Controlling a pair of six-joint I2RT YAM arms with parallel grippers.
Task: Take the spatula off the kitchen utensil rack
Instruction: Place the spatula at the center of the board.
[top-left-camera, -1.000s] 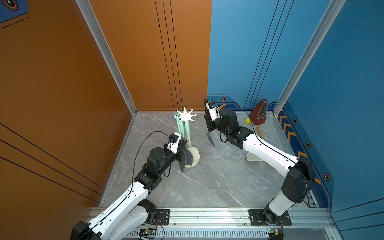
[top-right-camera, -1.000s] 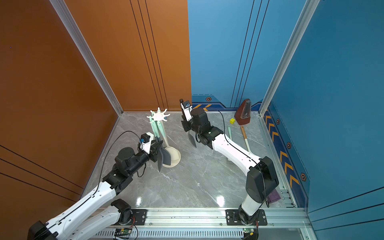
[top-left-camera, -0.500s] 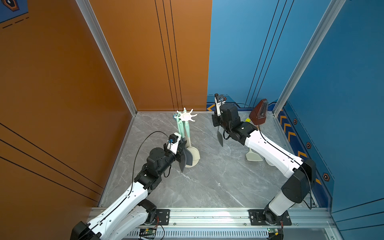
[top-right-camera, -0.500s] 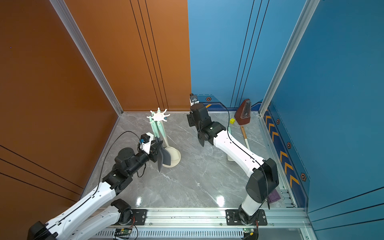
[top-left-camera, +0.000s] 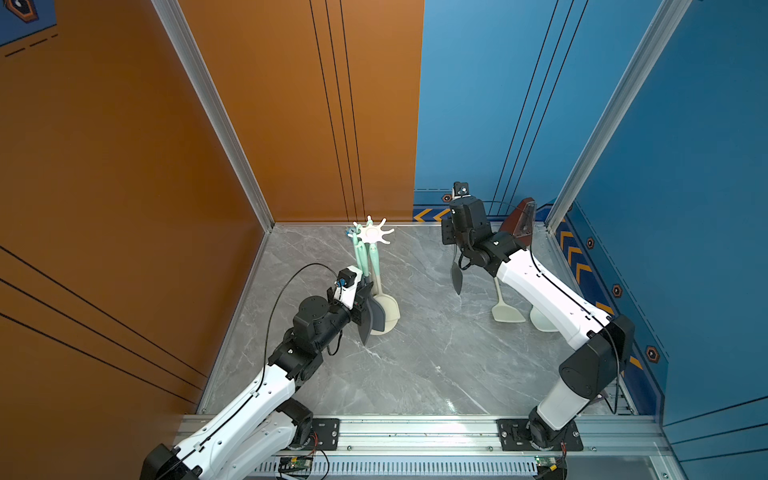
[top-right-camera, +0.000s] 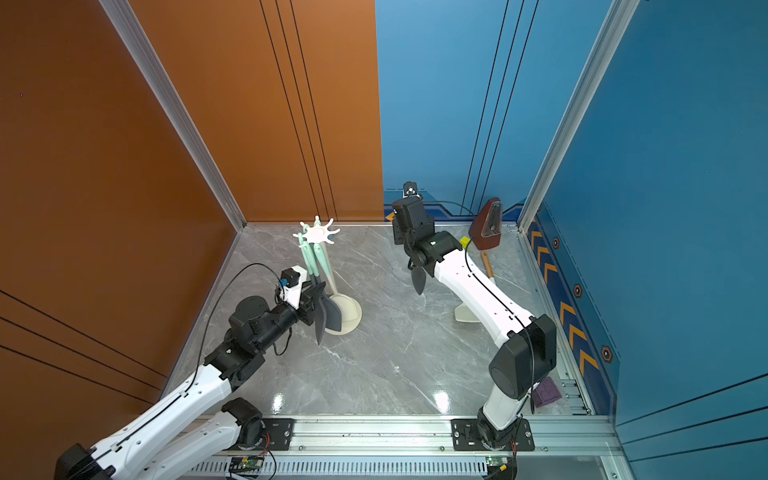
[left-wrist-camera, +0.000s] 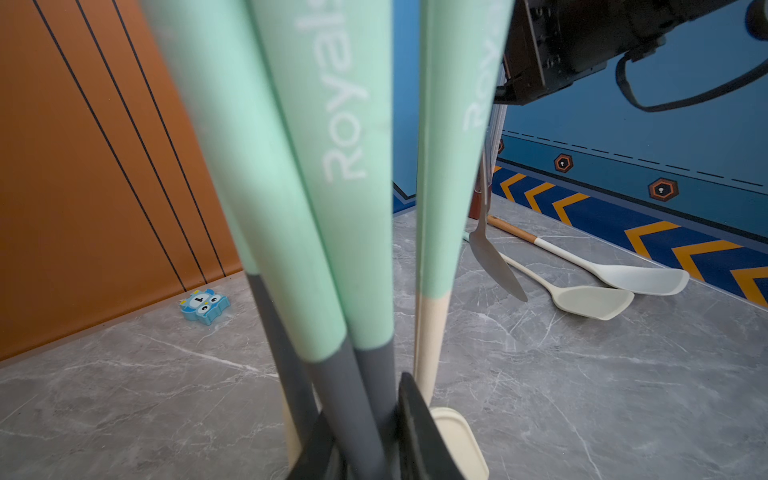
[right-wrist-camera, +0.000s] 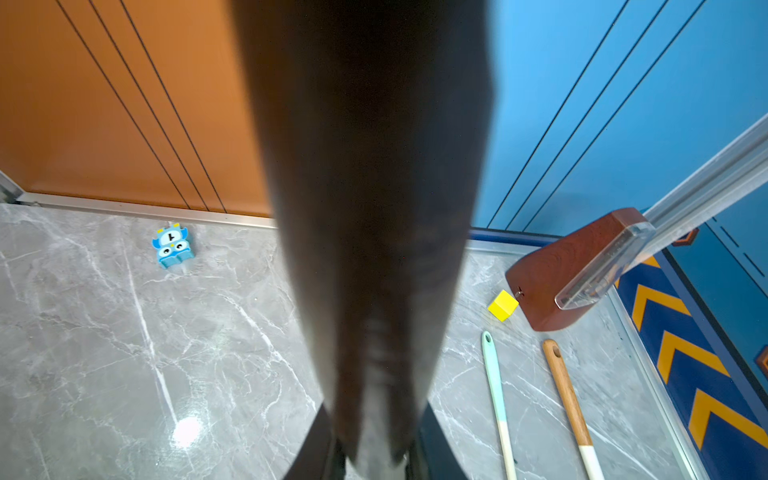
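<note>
The cream-white kitchen utensil rack (top-left-camera: 374, 233) (top-right-camera: 318, 235) stands at the back left, with mint-handled utensils (left-wrist-camera: 345, 174) hanging from its hooks. My left gripper (top-left-camera: 365, 297) (top-right-camera: 312, 300) (left-wrist-camera: 365, 440) is partway up the rack, shut on the grey neck of one hanging utensil. The dark spatula (top-left-camera: 457, 276) (top-right-camera: 418, 279) (left-wrist-camera: 494, 266) hangs blade down, well to the right of the rack and clear of the floor. My right gripper (top-left-camera: 455, 254) (top-right-camera: 414, 258) (right-wrist-camera: 374, 455) is shut on its stem; its blurred handle (right-wrist-camera: 365, 208) fills the right wrist view.
Two cream utensils (top-left-camera: 505, 309) (left-wrist-camera: 640, 278) lie on the floor under the right arm. A brown wedge-shaped box (top-left-camera: 519, 222) (right-wrist-camera: 573, 270) and a yellow cube (right-wrist-camera: 503, 305) sit at the back right. A blue owl toy (left-wrist-camera: 204, 306) lies by the back wall.
My right arm has carried the spatula to the right, away from the rack and towards the back wall. The left arm has not moved.
</note>
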